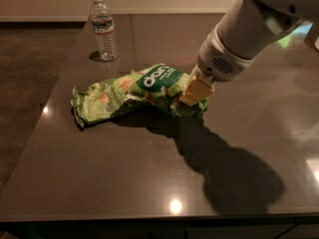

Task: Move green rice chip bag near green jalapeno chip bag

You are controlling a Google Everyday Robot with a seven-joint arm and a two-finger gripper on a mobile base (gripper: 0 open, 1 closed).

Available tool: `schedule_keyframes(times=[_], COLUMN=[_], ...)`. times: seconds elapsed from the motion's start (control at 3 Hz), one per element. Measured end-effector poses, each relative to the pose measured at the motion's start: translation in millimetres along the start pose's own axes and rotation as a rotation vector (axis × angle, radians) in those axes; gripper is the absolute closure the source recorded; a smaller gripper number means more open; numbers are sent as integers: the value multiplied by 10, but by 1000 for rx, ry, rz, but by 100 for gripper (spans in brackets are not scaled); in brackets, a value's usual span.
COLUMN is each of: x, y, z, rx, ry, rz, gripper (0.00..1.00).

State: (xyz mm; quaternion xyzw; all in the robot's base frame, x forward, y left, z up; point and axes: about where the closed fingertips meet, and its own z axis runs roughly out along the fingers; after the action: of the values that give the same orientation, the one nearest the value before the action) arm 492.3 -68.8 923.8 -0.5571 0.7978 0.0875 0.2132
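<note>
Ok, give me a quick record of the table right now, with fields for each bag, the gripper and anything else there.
green rice chip bag: left end overlapping the green jalapeno chip bag
green jalapeno chip bag: flat on the table, to the left
gripper: at the rice bag's right end, jaws opening to release it
water bottle: upright, far left, apart from both bags

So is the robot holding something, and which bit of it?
No longer. The gripper is letting go of the green rice chip bag at one end, the end farthest from the green jalapeno chip bag.
</note>
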Motion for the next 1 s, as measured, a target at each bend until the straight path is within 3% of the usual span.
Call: schedule_keyframes(times=[0.33,0.67,1.0], x=[-78,-81,-89], y=[-74,-62,-54], z=[189,181,183], rx=[-3,-3,-4], ry=[-4,-3,-3], rz=[-1,-3,-5], gripper=[37,13,0])
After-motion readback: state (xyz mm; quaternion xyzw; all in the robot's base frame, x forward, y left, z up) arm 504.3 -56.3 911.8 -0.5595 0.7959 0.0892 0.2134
